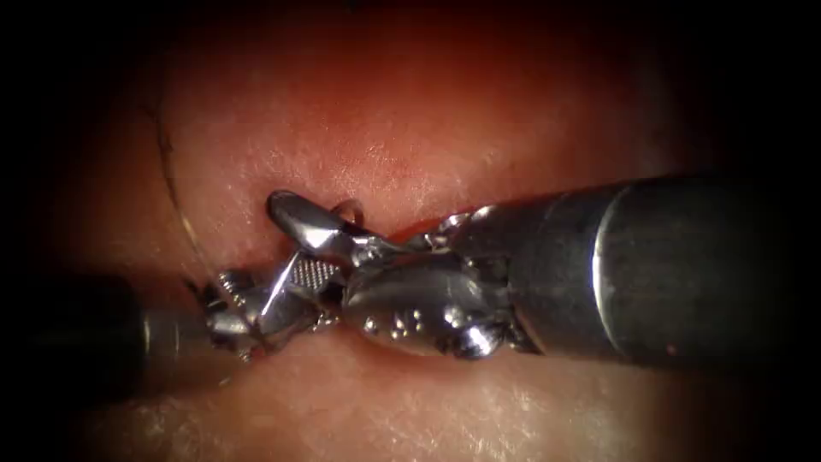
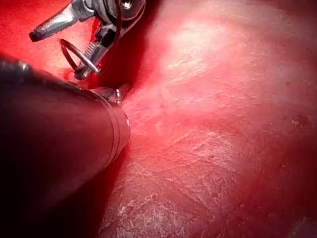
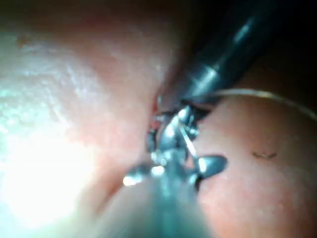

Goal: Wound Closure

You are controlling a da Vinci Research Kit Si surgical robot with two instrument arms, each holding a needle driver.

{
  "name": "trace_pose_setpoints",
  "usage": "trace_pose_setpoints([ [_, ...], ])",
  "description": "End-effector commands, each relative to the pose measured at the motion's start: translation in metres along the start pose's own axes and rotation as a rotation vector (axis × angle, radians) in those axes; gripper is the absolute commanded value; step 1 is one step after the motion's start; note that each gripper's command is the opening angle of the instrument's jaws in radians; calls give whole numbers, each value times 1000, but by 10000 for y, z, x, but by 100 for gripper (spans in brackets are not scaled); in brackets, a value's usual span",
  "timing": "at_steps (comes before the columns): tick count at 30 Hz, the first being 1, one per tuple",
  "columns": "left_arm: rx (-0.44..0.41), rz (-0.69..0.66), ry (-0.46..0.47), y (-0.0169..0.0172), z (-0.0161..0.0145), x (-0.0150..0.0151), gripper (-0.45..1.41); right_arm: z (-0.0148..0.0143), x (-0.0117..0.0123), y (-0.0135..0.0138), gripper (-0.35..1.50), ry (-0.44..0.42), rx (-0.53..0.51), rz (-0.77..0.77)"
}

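Right tool (image 1: 312,224) stands with jaws parted over the cut (image 1: 410,229), the needle (image 2: 74,53) against its lower jaw; firm hold unconfirmed. Left tool (image 1: 256,299) sits just beside it, grip indeterminate. Thread (image 1: 171,184) trails left across the tissue (image 1: 385,111). Judged mid-stitch; a secure needle grip is needed.

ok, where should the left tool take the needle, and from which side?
Probably the needle at its bowed mid-arc, which stands clear beside the right tool's open jaws. Its ends are hidden there, so whether it sits in the tissue is unclear. Bring the left tool, open and empty, in from the endoscope view's left, jaws across the curve.
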Motion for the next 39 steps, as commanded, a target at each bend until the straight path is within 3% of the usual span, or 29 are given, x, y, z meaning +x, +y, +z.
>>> trace_pose_setpoints([
  [1, -3, 0, 0, -1, 9, -3, -8, 7, -2, -7, 83, 2, 1, 1],
  [3, -5, 0, -1, 0, 10, -4, -8, 7, -4, -7, 62, 2, 1, 0],
  [5, -5, 0, -1, 0, 10, -4, -8, 6, -5, -6, -5, -14, 34, -1],
  [6, -5, 0, -1, 0, 10, -4, -8, 6, -5, -6, -5, -14, 34, -1],
  [7, -5, 0, -1, 0, 10, -4, -8, 4, -7, -3, -35, -8, 57, 1],
  [13, -4, 0, -4, 0, 10, -4, -8, 2, -18, 4, -35, 47, 113, 59],
  [20, -7, 0, -4, 1, 11, -4, -8, -2, -63, 13, -35, 191, 133, 299],
  [30, -8, 1, -5, 1, 13, -5, -8, 3, -108, 26, -35, 282, 132, 445],
  [39, -10, 2, -6, 1, 14, -6, -8, 5, -108, 27, -35, 296, 137, 495],
])
